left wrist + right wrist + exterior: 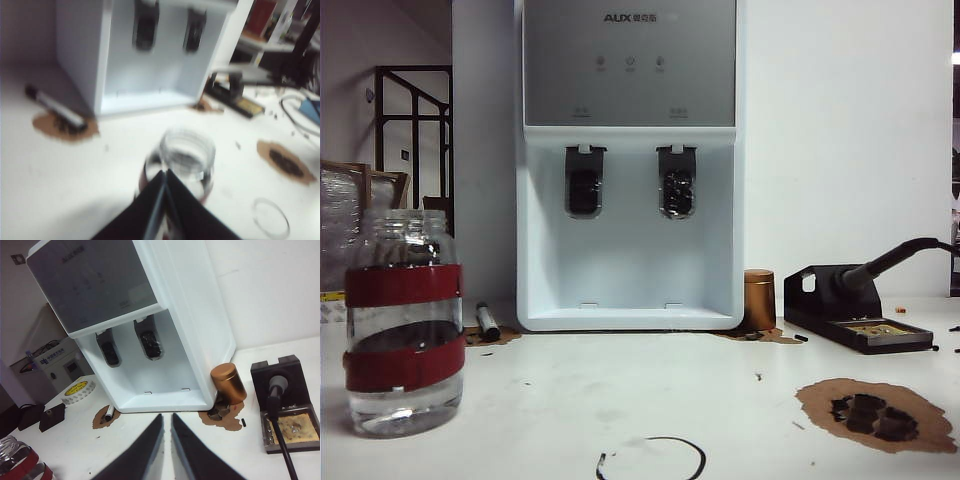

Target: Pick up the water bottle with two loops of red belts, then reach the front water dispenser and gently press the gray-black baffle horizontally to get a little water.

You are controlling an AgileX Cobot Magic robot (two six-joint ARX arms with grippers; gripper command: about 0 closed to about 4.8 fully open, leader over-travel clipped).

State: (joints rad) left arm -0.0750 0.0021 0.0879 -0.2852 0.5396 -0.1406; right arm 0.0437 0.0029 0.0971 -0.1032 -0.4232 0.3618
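The water bottle (404, 325), clear glass with two red bands, stands upright at the near left of the table. The white water dispenser (630, 160) stands behind the table's middle. The gray-black baffle (585, 188) is the left paddle in its bay. In the left wrist view my left gripper (164, 172) is shut and empty, its tips meeting just short of the bottle's open neck (186, 160); that view is blurred. My right gripper (167, 416) is shut and empty over bare table, facing the dispenser (150, 315), with the bottle (22, 462) off to its side. Neither gripper shows in the exterior view.
A second, glossy paddle (677, 190) sits right of the baffle. A brown can (758, 299) and a soldering stand (855, 315) with its cable stand right of the dispenser. A marker (487, 321) lies at its left foot. Brown stains (875, 413) and a drawn ring (652, 458) mark the tabletop.
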